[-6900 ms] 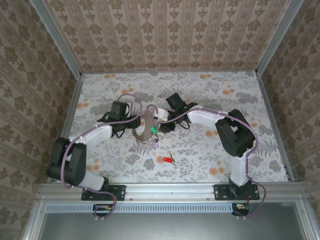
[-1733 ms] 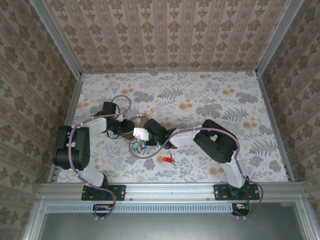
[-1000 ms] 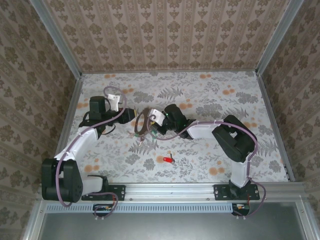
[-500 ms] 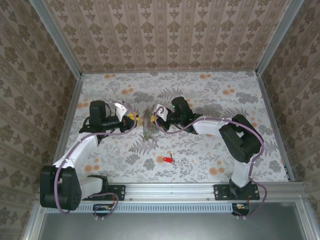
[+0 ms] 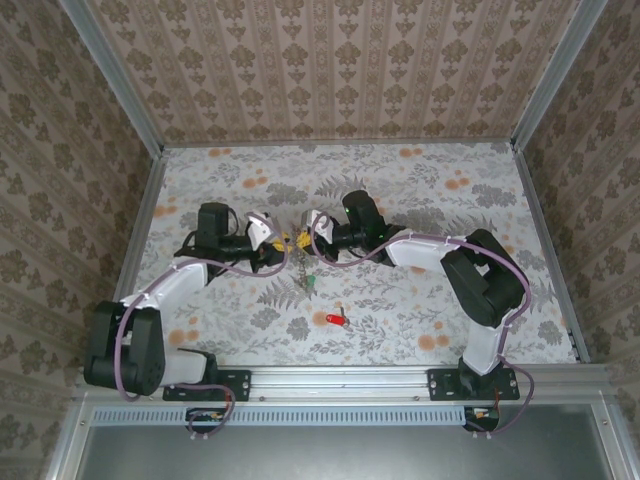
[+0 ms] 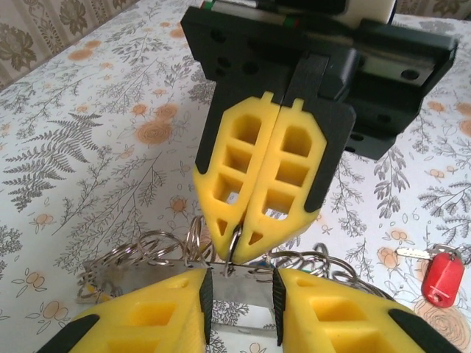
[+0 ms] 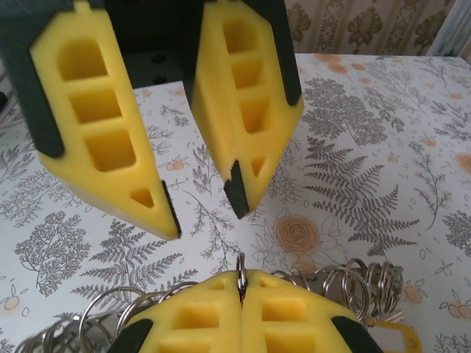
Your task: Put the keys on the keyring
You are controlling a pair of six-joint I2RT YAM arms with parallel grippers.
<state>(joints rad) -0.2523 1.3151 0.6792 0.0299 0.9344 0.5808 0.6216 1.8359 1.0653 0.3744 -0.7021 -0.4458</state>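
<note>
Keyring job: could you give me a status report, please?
Right gripper shut on keyring. Left gripper open, facing it. Red key loose on table.

I can read no words, numbers, labels or brand marks on anything here. The white patches on my left gripper [image 5: 284, 243] and my right gripper [image 5: 303, 239] are too small in the overhead view to tell whether they carry print.

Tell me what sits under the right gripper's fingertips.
A thin metal ring is pinched at the tips of the shut right gripper, and below it lies the keyring, a cluster of rings. The open left gripper covers its near part.
</note>
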